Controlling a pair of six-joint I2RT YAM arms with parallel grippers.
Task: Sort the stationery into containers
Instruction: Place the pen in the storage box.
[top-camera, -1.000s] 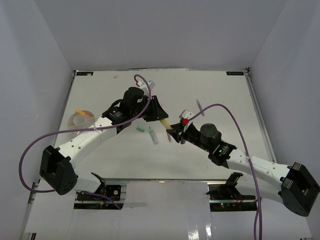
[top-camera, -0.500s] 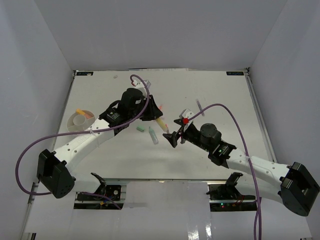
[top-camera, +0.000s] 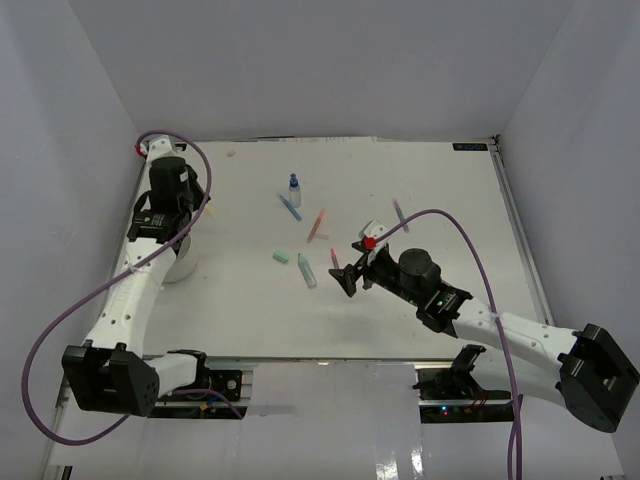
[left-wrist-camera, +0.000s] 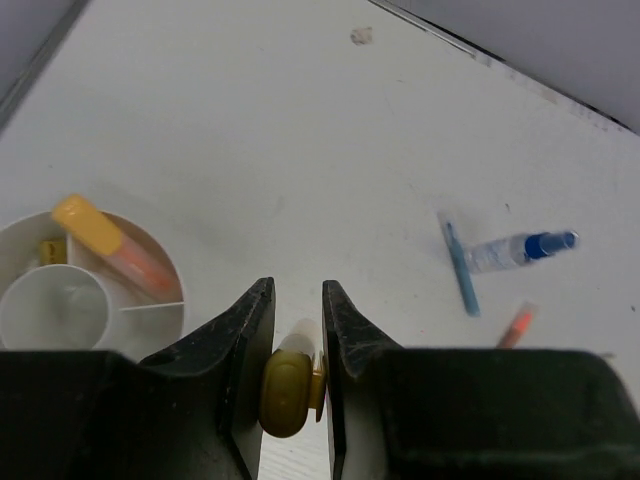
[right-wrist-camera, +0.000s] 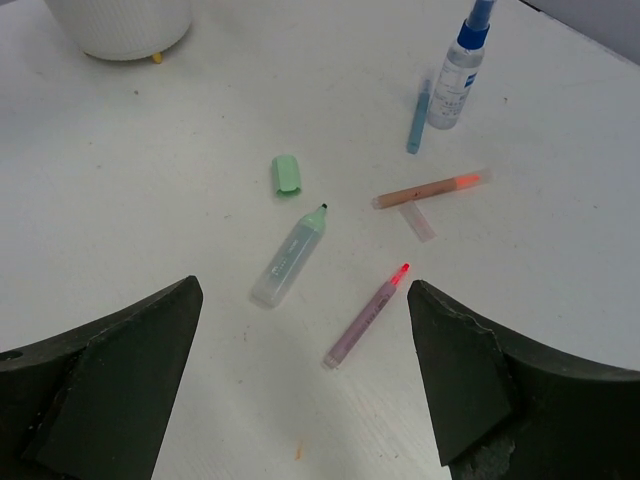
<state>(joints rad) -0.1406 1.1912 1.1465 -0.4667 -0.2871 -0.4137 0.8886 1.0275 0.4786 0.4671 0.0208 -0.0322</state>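
Pens, one green pen (right-wrist-camera: 290, 255) and one red pen (right-wrist-camera: 365, 318), lay mid-worktop (right-wrist-camera: 140, 200) under the right hand (right-wrist-camera: 305, 288), which was spread wide and held nothing. The left hand (left-wrist-camera: 297, 290) was clenched on a yellow pen (left-wrist-camera: 285, 390) beside the dish (left-wrist-camera: 178, 290) near the left edge. An orange pen (left-wrist-camera: 125, 255) lay in the dish.

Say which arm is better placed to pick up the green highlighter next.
Right. The right gripper is open, with the green highlighter on the table just in front of it. The left gripper is far off by the dish, shut on a yellow marker.
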